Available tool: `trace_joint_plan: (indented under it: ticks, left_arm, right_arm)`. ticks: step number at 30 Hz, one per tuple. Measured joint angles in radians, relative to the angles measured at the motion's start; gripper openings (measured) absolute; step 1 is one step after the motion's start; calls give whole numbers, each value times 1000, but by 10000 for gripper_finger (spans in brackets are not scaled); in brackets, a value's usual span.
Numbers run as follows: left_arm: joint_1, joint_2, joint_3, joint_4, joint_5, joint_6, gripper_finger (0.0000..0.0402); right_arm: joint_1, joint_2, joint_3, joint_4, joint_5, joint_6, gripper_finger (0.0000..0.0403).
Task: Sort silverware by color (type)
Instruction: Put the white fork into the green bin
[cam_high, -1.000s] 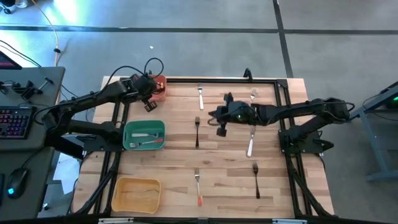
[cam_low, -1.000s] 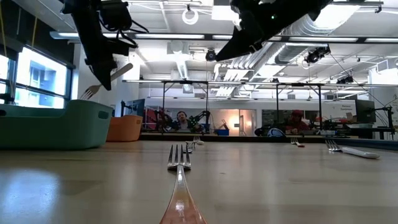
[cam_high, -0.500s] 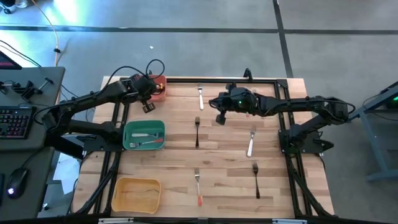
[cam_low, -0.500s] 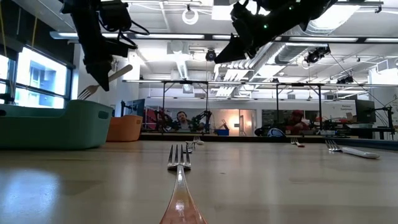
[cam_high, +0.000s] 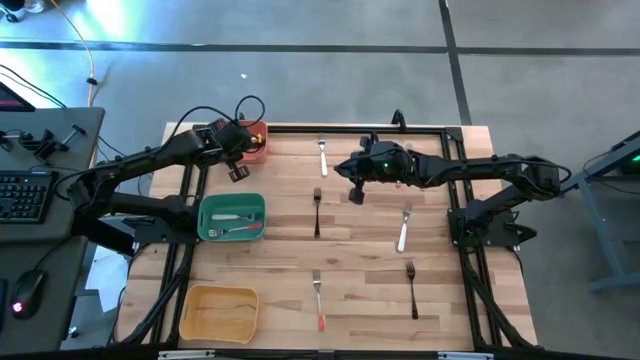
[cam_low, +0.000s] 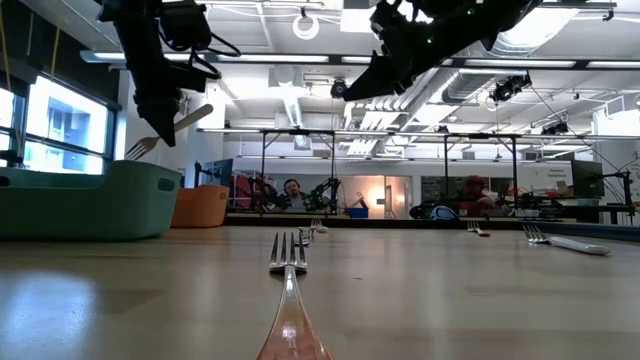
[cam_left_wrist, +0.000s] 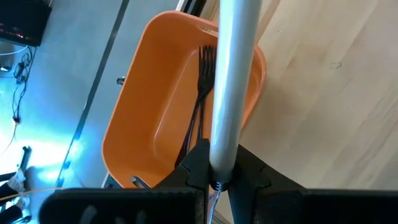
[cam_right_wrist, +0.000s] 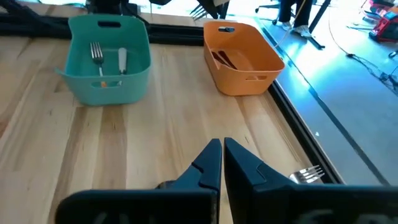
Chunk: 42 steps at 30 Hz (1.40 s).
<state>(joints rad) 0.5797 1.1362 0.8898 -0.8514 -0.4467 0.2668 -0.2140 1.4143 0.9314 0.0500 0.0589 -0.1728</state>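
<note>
At the upper left of the high view, you see the left gripper (cam_high: 238, 160) pinching a white-handled fork (cam_left_wrist: 227, 93) above the table; the left wrist view shows its fingers (cam_left_wrist: 198, 165) pressed against the handle, with the orange bin (cam_left_wrist: 143, 118) directly beyond. That orange bin holds black forks (cam_left_wrist: 202, 81). In the low view, the same fork (cam_low: 165, 132) hangs tilted, tines toward the left edge of the frame, above the teal bin (cam_low: 90, 200).

Note the rest of the silverware. The teal bin (cam_high: 207, 215) at centre left of the high view holds a fork and a white-handled piece. The yellow bin (cam_high: 190, 315) at lower left holds one thin utensil; you cannot tell its type. Loose on the wooden table (cam_high: 360, 270) lie a white-handled fork (cam_high: 323, 155) at upper centre, a black fork (cam_high: 317, 210) below it, an orange-handled fork (cam_high: 318, 298) at lower centre, a white-handled fork (cam_high: 403, 230) at centre right, and a black fork (cam_high: 411, 287) at lower right.

The right gripper (cam_high: 354, 193) hovers above the table at upper centre, just to the right of the two upper forks, fingers pressed together on nothing, as the right wrist view (cam_right_wrist: 219, 163) confirms.
</note>
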Motion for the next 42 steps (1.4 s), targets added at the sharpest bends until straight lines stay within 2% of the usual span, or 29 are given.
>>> trace_joint_plan:
  ticks: [9,20,24,31,37,42]
  left_arm:
    - [-1,0,-1,-20,3,26,19]
    - [0,54,-1,-2,-7,77,19]
    - [1,99,-1,-8,50,79,19]
    - [-26,124,-1,-32,62,108,19]
    - [-79,81,9,-208,122,34,19]
    - [-156,53,77,-372,124,-68,19]
  right_arm:
    - [-65,0,0,13,-91,-9,0]
    - [-187,0,0,1,-97,-60,0]
    - [-234,0,0,5,-97,54,0]
    - [-261,0,0,-9,-93,250,0]
    - [-238,0,0,-17,-98,296,0]
    - [-235,0,0,-21,-98,296,0]
